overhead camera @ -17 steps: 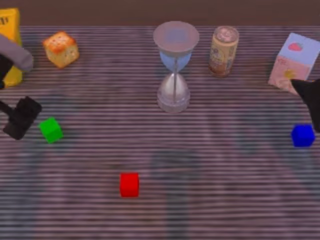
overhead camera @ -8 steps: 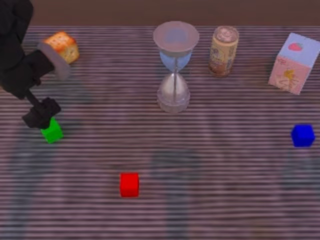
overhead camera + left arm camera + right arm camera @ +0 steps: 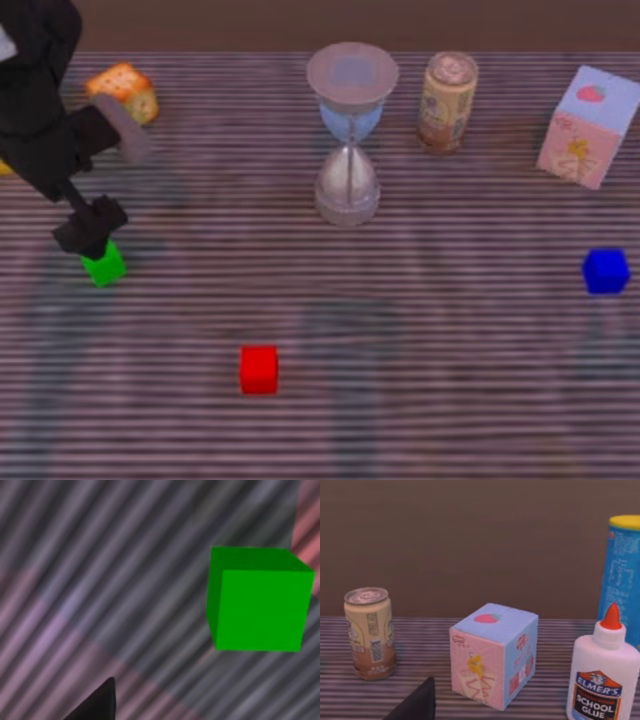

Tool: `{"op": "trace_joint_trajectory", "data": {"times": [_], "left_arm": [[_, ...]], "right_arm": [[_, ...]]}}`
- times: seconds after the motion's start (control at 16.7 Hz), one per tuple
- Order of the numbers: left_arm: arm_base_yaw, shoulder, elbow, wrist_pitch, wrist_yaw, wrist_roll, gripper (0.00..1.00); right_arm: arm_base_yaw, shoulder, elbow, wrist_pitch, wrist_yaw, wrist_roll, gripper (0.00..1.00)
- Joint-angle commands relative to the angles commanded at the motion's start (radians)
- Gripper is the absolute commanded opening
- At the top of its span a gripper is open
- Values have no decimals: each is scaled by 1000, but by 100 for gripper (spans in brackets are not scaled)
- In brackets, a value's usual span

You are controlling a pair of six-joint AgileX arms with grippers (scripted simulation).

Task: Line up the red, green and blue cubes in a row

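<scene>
The green cube (image 3: pixel 106 267) sits at the table's left, with my left gripper (image 3: pixel 90 228) hovering just over its far edge, open and holding nothing. In the left wrist view the green cube (image 3: pixel 257 602) lies close below and off to one side, and one dark fingertip (image 3: pixel 97 705) shows. The red cube (image 3: pixel 259 369) rests near the front, left of centre. The blue cube (image 3: pixel 606 271) is far to the right. My right arm is out of the top view; its wrist view shows one fingertip (image 3: pixel 417 702), open on nothing.
Along the back stand an orange speckled cube (image 3: pixel 125 90), an hourglass (image 3: pixel 349 135), a drink can (image 3: pixel 447 102) and a pink strawberry carton (image 3: pixel 588 125). The right wrist view also shows a glue bottle (image 3: pixel 602 675) and a blue tube (image 3: pixel 625 575).
My left arm swung in from the left edge and settled over the green cube. The right gripper drew back out of the top view. The cubes have not moved.
</scene>
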Motion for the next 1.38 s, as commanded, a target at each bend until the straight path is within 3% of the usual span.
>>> {"op": "trace_joint_trajectory", "data": {"times": [0.24,0.6,0.84,1.38], "left_arm": [[3,20,-25,41,0,2,100],[1,114,-137,254,1,3,100],[1,121,-145,265,1,3,100],[1,121,-145,265,1,3,32]], "right_arm": [[0,0,0,0,0,0,100],[0,0,0,0,0,0,100],[0,0,0,0,0,0,100],[0,0,0,0,0,0,100]]}}
